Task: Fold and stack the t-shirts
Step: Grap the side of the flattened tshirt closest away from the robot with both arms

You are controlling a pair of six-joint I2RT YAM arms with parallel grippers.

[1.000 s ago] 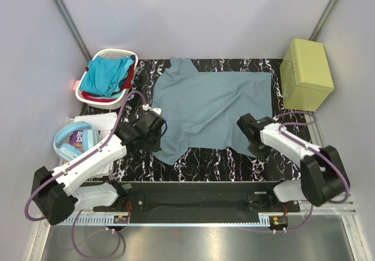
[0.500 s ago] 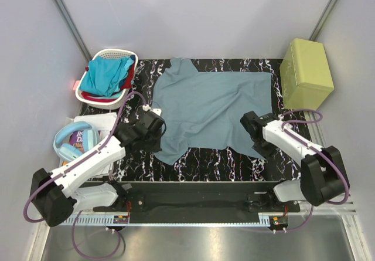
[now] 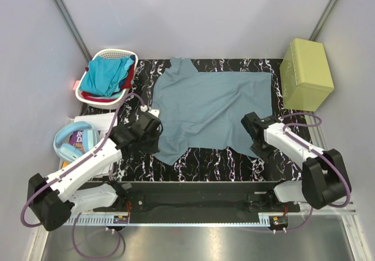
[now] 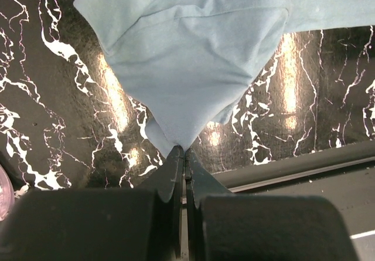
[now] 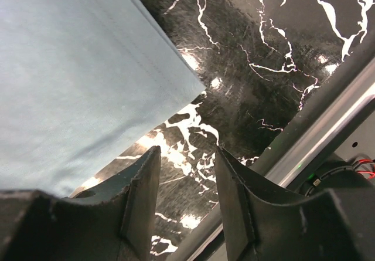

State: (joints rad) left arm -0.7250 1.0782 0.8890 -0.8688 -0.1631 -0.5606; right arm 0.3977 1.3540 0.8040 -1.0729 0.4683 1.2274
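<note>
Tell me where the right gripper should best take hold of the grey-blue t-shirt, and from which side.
Probably the grey-blue t-shirt's near right corner, approached from the near side. That corner lies flat on the marbled mat just ahead of the open right gripper, with two free edges meeting there, and it mirrors the corner pinched by the left gripper.

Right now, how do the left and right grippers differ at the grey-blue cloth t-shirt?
The left gripper has its jaws shut on a pinched corner of the grey-blue cloth t-shirt; the right gripper has its jaws open, holding nothing. Cloth bunches to a point at the left; the corner by the right lies flat. Both are at the shirt's near edge.
</note>
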